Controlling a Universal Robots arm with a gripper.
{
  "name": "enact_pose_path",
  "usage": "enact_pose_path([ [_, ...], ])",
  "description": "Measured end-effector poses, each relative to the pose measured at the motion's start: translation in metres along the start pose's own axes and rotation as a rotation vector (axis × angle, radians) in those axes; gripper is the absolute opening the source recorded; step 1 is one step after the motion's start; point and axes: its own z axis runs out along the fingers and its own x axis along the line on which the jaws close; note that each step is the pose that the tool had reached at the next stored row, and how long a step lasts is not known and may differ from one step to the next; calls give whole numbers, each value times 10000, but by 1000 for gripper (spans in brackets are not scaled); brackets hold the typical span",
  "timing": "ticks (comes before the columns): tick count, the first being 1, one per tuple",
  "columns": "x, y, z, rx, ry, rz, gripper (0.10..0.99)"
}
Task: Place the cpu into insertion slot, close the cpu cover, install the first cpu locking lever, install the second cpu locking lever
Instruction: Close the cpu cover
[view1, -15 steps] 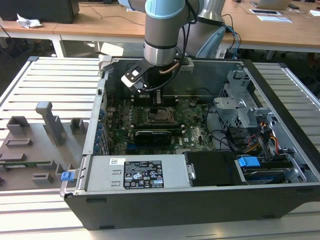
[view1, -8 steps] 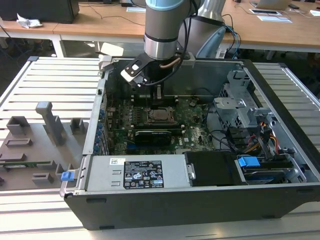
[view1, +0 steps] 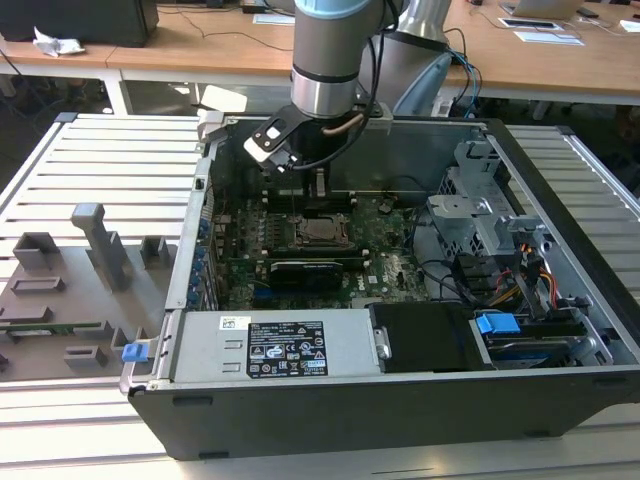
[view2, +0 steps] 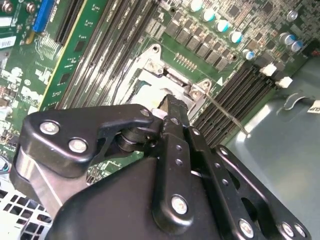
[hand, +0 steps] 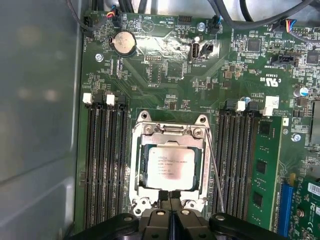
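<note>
Now, cpu (hand: 171, 168): one, pale silver square
cpu cover (hand: 137, 165): one silver frame, down around it
gripper (hand: 170, 196): fingers closed together

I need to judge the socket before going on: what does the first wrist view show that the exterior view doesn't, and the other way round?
First wrist view: the cpu cover frames the cpu as a metal plate, a thin locking lever runs along one side of it, and a coin battery sits on the board.
Exterior view: the whole open computer case, its labelled power supply and the arm reaching in from above.
Both: the cpu on the green motherboard, with the pincer, fingers together, at the cover's edge.
</note>
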Motion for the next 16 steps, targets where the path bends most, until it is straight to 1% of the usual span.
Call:
enact_pose_path([
  [2,-7,130,-3,-1,-6,0,110],
  [3,-14,156,-2,-1,-7,1,110],
  [7,-133,156,3,-1,-7,1,110],
  [8,-155,167,5,-1,-6,2,110],
  [11,-167,260,4,-1,-7,1,110],
  [16,-166,266,3,-1,-7,2,110],
])
